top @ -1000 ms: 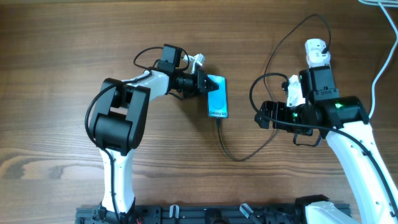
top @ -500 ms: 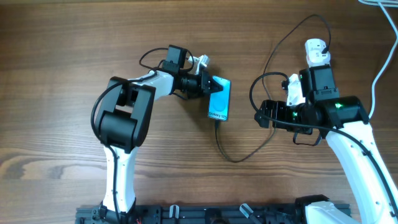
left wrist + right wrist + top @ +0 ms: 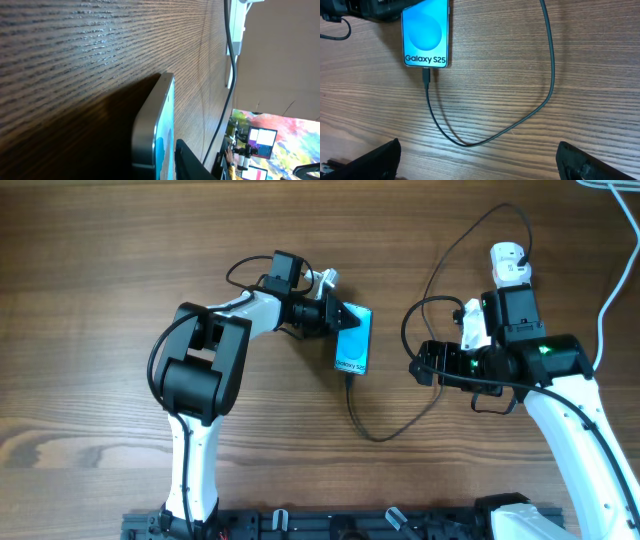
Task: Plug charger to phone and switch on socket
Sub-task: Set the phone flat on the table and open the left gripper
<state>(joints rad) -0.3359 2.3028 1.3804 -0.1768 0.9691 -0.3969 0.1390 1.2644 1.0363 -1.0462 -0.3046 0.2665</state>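
The phone [image 3: 354,345] lies on the wood table with its turquoise screen up and "Galaxy S25" at its near end [image 3: 426,32]. The charger's thin black cable [image 3: 380,435] loops from the white socket [image 3: 508,265] to the phone, its plug tip [image 3: 426,77] in the phone's port. My left gripper [image 3: 338,318] straddles the phone's far end. In the left wrist view the phone [image 3: 162,125] shows edge-on, with a thin gap between its screen and one finger [image 3: 192,167]. My right gripper [image 3: 420,365] hovers wide open over the cable loop [image 3: 540,105], holding nothing. My right arm hides part of the socket.
A thick white cord [image 3: 610,290] runs along the table's right edge. A black rack [image 3: 330,525] lines the front edge between the two arm bases.
Over the last second my left gripper and the phone's far end shifted slightly right, then slowed to a creep. The left jaws have eased off the phone. The right arm has not moved.
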